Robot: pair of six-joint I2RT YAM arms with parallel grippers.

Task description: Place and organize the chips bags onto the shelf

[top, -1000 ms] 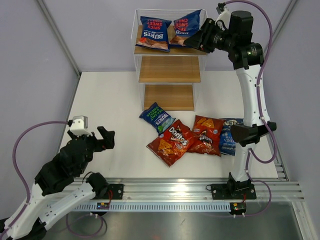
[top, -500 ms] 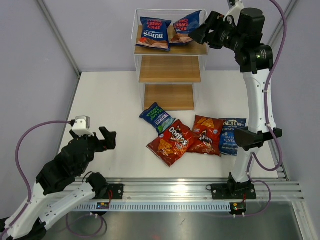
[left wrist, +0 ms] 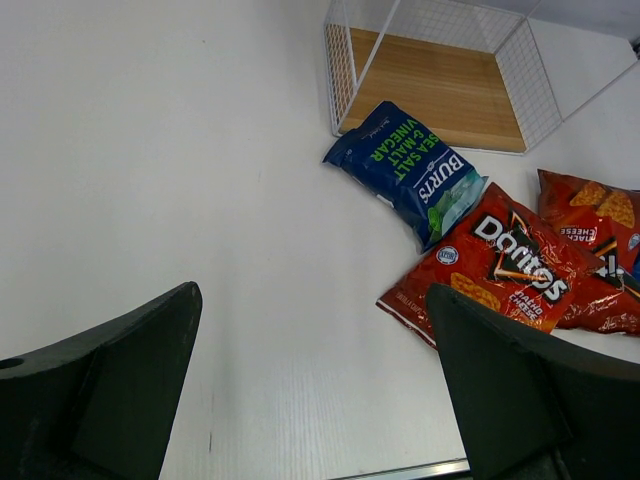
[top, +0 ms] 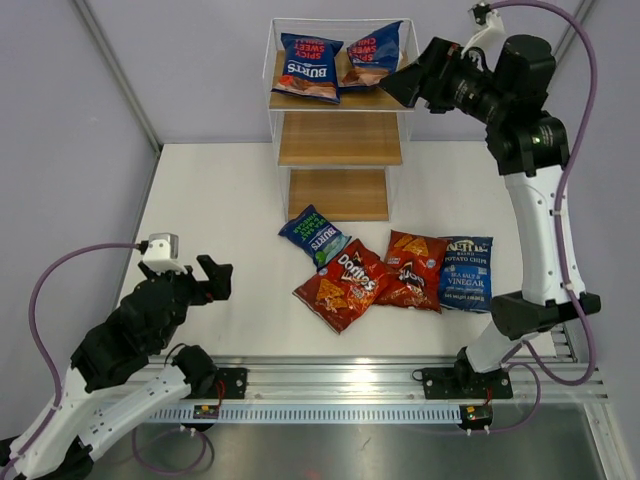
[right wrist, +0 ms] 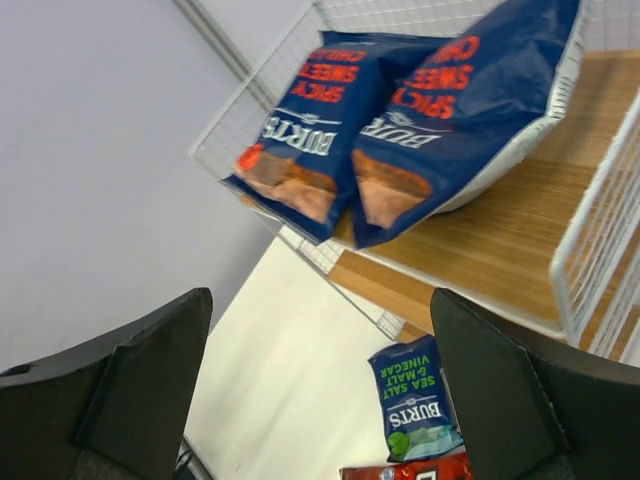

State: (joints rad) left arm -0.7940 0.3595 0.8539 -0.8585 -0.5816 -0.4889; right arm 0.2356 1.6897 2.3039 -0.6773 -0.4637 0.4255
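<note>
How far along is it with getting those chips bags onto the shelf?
Done: two Burts bags lie on the top tier of the shelf. In hand: nothing; the right gripper is open beside that tier, the left gripper open over the table. Left: a third Burts bag, two Doritos bags and the Sea Salt & Vinegar bag lie on the table; the middle and bottom tiers hold nothing.

Right claw withdrawn rightward from shelf top tier; elbow swung clear of vinegar bag.
</note>
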